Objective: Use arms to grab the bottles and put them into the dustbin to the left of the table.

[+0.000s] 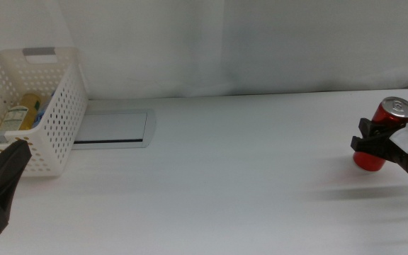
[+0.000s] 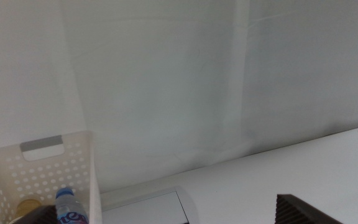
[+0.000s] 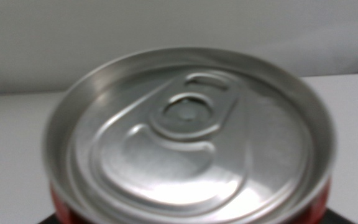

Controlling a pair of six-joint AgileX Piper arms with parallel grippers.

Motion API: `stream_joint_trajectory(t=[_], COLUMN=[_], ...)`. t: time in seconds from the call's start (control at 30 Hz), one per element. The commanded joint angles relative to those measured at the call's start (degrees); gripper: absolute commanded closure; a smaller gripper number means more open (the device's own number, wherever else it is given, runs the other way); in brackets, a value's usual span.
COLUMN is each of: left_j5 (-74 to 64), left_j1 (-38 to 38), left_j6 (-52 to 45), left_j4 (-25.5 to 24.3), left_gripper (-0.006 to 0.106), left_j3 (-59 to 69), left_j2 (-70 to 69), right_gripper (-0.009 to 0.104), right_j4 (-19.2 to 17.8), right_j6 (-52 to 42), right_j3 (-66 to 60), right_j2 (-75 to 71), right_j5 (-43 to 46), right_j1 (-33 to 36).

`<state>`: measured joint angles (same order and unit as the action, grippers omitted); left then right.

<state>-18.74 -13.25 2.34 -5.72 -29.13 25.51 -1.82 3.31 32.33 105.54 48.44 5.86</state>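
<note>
The right gripper [image 1: 369,139] sits at the worktop's right edge, its dark jaws set around the red soda can [image 1: 382,132], which still stands on the worktop [image 1: 246,177]; the jaws appear to be grasping it, one dark jaw showing against the can's left side in the middle view. The right wrist view gives what the middle view cannot: the can's silver lid [image 3: 188,134] seen close from above, pull tab unlifted, with a thin band of red wall beneath the rim (the jaws themselves are only a dark sliver at the bottom corners there).

The left gripper [image 1: 2,188] waits at the worktop's near left corner, just in front of the dustbin [image 1: 55,106]. Only its black fingers show in the middle view, and the left wrist view catches just one dark jaw tip, but it is open.

The white perforated dustbin stands at the worktop's left edge, beside the grey inset panel [image 1: 115,127]. Inside it, the middle view shows the yellow juice bottle [image 1: 21,113] with its green-white label lying against the wall; the left wrist view adds the clear water bottle [image 2: 71,211] with its blue cap, hard to make out from the middle camera.
</note>
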Motion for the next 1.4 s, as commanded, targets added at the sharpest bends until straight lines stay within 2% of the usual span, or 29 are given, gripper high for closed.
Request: stream_joint_trajectory(t=[0.0,0.1,0.2,0.43,0.47,0.53,0.6,0.8,0.97,1.13,1.37], left_j5=[0.6,0.6,0.6,0.2,0.2,0.2,0.2,0.1,0.1,-1.8,-3.7], left_j1=[-0.4,-0.4,-0.4,-0.4,-0.4,-0.4,-0.4,-0.4,-0.4,-0.4,-0.4], left_j6=[-0.1,-0.1,-0.1,-0.1,-0.1,-0.1,-0.1,-0.1,-0.1,-0.1,-0.1], left_j4=[0.2,0.2,0.2,0.2,0.2,0.2,0.2,0.2,0.2,0.2,0.2], left_gripper=[0.01,0.01,0.01,0.01,0.01,0.01,0.01,0.01,0.01,0.01,0.01], left_j3=[0.3,0.3,0.3,0.3,0.3,0.3,0.3,0.3,0.3,0.3,0.3], left_j2=[-0.1,-0.1,-0.1,-0.1,-0.1,-0.1,-0.1,-0.1,-0.1,-0.1,-0.1], right_gripper=[0.059,0.098,0.097,0.097,0.097,0.097,0.097,0.097,0.097,0.097,0.097], right_j4=[-0.6,-0.6,-2.1,-10.1,-12.2,-13.7,-15.6,-16.0,-14.0,-13.5,-13.7], right_j6=[-0.2,-0.2,-0.1,4.0,4.8,5.9,5.9,9.8,9.8,9.8,9.8], right_j3=[0.4,0.4,0.4,0.4,0.4,0.4,0.4,1.4,1.4,1.4,1.4], right_j2=[0.1,0.1,-0.7,-8.5,-11.1,-13.8,-16.7,-17.6,-16.5,-13.5,-7.8], right_j5=[-0.5,-0.5,-0.9,-1.2,-1.6,-2.0,-2.1,-3.0,-3.5,-4.3,-3.3], right_j1=[0.0,0.0,0.0,2.1,3.9,6.5,12.0,24.0,32.7,36.9,37.8])
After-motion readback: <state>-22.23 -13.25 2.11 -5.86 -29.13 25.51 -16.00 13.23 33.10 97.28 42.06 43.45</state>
